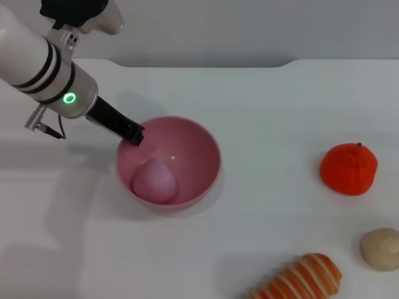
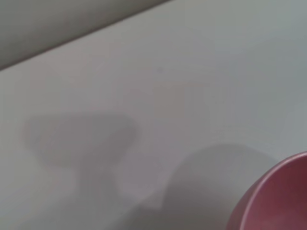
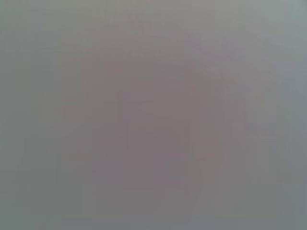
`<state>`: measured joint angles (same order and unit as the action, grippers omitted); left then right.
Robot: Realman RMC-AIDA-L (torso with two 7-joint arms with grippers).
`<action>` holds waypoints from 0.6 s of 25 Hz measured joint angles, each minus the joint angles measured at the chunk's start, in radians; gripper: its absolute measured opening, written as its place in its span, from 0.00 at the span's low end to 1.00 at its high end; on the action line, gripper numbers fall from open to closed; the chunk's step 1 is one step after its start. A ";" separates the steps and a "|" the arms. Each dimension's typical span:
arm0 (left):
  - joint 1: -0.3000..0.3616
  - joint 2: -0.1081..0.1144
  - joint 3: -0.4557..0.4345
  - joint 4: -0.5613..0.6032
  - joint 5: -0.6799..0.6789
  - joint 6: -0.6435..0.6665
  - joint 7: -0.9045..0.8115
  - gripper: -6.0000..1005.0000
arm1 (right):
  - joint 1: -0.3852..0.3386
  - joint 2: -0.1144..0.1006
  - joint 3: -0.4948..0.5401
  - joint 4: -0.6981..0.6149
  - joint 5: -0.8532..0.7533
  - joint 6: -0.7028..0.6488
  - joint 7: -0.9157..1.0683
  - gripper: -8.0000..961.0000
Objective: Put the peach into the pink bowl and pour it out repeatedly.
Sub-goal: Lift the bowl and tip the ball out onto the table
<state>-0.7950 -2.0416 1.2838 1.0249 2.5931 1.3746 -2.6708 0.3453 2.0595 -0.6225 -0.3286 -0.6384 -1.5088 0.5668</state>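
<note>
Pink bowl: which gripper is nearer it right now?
Left. The left gripper is at the pink bowl's far-left rim, with the peach inside. The right gripper is not in view.

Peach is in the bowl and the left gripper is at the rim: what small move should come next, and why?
Probably tip the pink bowl to pour. The peach already lies inside it, and the left gripper sits at the bowl's far-left rim, seemingly gripping it. If the grip isn't secure, it should close on the rim first.

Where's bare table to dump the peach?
Free: the wide strip between the pink bowl and the orange fruit, and the table's far side. Crowded: the near right corner, striped bread beside beige ball. Left tool is at the bowl's rim.
</note>
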 joint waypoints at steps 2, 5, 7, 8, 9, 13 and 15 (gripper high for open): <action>0.004 -0.001 -0.001 0.006 0.020 0.016 0.000 0.04 | 0.004 -0.002 0.000 0.009 0.000 0.014 -0.001 0.48; 0.007 -0.002 -0.001 0.006 0.023 0.018 0.000 0.05 | 0.005 -0.003 0.001 0.013 0.001 0.020 -0.002 0.48; 0.009 -0.003 -0.001 0.006 0.024 0.018 0.000 0.05 | 0.007 -0.003 0.001 0.014 0.001 0.026 -0.002 0.48; 0.009 -0.003 -0.001 0.006 0.024 0.018 0.000 0.05 | 0.008 -0.003 0.001 0.015 0.001 0.028 -0.002 0.48; 0.009 -0.003 -0.001 0.006 0.024 0.018 0.000 0.05 | 0.008 -0.004 0.001 0.015 0.001 0.030 -0.002 0.48; 0.018 -0.006 0.005 0.003 0.026 0.013 0.005 0.06 | 0.011 -0.004 0.000 0.016 0.002 0.031 -0.002 0.48; 0.018 -0.006 0.007 0.001 0.027 0.011 0.006 0.06 | 0.011 -0.004 -0.002 0.016 0.002 0.031 -0.003 0.48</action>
<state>-0.7775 -2.0476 1.2907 1.0260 2.6196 1.3855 -2.6652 0.3568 2.0555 -0.6247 -0.3128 -0.6365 -1.4782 0.5642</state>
